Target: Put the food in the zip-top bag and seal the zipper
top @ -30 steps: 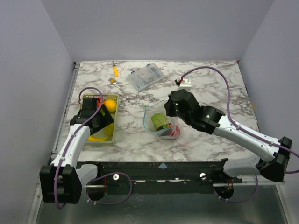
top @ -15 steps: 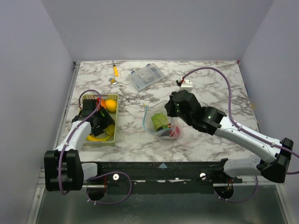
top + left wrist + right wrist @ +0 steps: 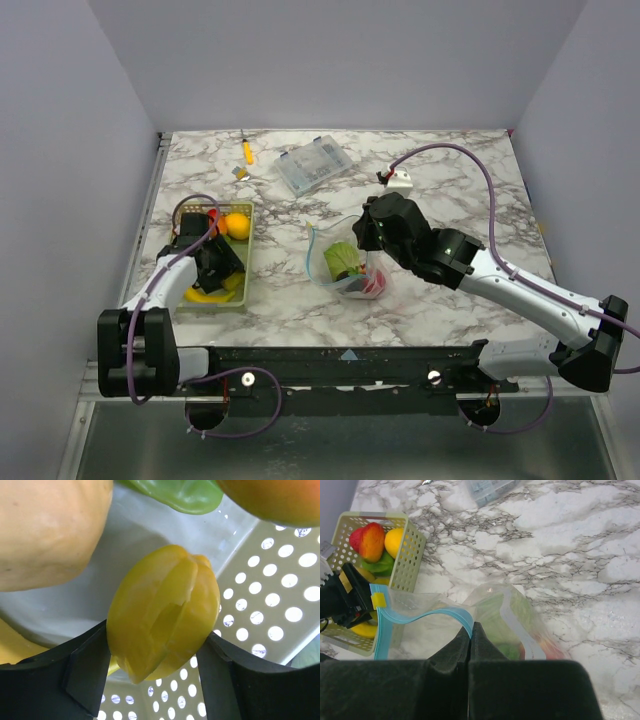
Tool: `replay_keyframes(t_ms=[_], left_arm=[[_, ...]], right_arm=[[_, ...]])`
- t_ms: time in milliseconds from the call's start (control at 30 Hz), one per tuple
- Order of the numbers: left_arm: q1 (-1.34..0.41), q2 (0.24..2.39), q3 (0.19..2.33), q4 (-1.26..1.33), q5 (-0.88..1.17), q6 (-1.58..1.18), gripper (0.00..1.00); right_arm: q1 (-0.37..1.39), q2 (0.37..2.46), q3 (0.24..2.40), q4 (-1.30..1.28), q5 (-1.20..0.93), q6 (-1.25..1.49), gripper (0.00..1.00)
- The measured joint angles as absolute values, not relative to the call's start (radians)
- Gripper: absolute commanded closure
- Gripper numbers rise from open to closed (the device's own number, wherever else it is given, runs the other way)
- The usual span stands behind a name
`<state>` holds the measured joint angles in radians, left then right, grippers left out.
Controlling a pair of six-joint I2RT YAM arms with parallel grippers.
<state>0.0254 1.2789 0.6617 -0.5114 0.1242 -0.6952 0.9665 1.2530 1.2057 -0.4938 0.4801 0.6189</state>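
Note:
The clear zip-top bag lies mid-table with green and red food inside. My right gripper is shut on its light blue zipper and holds the mouth up and open; the pinch shows in the right wrist view. My left gripper is down in the pale green basket, its fingers closing on both sides of a yellow ridged toy fruit. A green pepper, an orange-red fruit and a tan fruit lie around it.
A clear compartment box and an orange-handled tool sit at the back of the table. The basket stands at the left, near the table's edge.
My left arm has lowered its gripper into the near part of the basket, onto the yellow fruit. The right gripper has kept holding the bag's edge.

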Motion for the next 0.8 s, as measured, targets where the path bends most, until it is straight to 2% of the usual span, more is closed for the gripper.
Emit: replay_keyframes(t_ms=[267, 533, 800], left_arm=[[0.025, 1.133, 0.662, -0.543, 0.018, -0.691, 0.61], [0.023, 0.974, 0.664, -0.564, -0.023, -0.684, 0.63], [-0.077, 0.91, 0.744, -0.585, 0.12, -0.635, 0.62]], right_arm=[[0.966, 1.255, 1.206, -0.493, 0.476, 0.619, 0.99], [0.966, 1.272, 1.206, -0.48, 0.464, 0.619, 0.99], [0.966, 1.294, 1.207, -0.469, 0.455, 0.616, 0.99]])
